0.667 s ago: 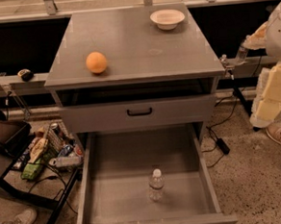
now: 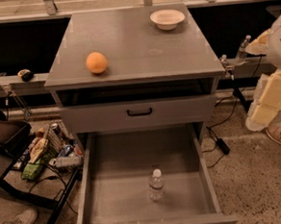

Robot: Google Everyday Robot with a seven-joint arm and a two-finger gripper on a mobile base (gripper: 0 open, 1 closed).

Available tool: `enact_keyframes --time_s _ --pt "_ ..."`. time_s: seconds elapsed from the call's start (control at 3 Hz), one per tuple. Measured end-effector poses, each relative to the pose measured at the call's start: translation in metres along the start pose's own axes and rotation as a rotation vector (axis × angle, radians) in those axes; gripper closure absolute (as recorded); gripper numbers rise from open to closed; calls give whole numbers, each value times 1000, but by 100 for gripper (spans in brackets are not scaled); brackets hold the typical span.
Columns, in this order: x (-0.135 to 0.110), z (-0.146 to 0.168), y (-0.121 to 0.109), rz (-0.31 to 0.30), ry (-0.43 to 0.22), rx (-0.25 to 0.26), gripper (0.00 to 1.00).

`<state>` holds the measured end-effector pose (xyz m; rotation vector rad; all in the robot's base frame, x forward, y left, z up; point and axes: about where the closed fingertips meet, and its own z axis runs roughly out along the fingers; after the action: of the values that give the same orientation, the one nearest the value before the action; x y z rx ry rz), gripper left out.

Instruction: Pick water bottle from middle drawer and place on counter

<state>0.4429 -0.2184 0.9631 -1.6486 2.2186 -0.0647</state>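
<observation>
The water bottle (image 2: 155, 184) stands upright on the grey floor of the open middle drawer (image 2: 112, 198), right of centre and towards the front. It is clear, with a white cap. The counter (image 2: 140, 46) is the flat grey top of the cabinet above it. My arm (image 2: 274, 87), in cream padding, hangs at the right edge of the view, well away from the drawer. My gripper (image 2: 227, 63) is the open, cream-padded fingers at the arm's end, off the counter's right side, far above and to the right of the bottle.
An orange ball (image 2: 96, 62) lies on the counter's left front and a white bowl (image 2: 167, 18) at its back right. A shut drawer front with a black handle (image 2: 139, 112) sits above the open drawer. Bags and cables (image 2: 42, 152) clutter the floor at left.
</observation>
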Motion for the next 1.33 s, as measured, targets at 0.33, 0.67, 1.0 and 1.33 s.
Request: enact_keyframes --time_s 0.33,0.67,1.0,1.33 --pt "19 53 23 67 -130 -43 0" --pt "40 122 57 124 -301 -94 0" --pt "43 175 71 198 -514 -67 0" --pt "40 207 45 282 -683 14 0"
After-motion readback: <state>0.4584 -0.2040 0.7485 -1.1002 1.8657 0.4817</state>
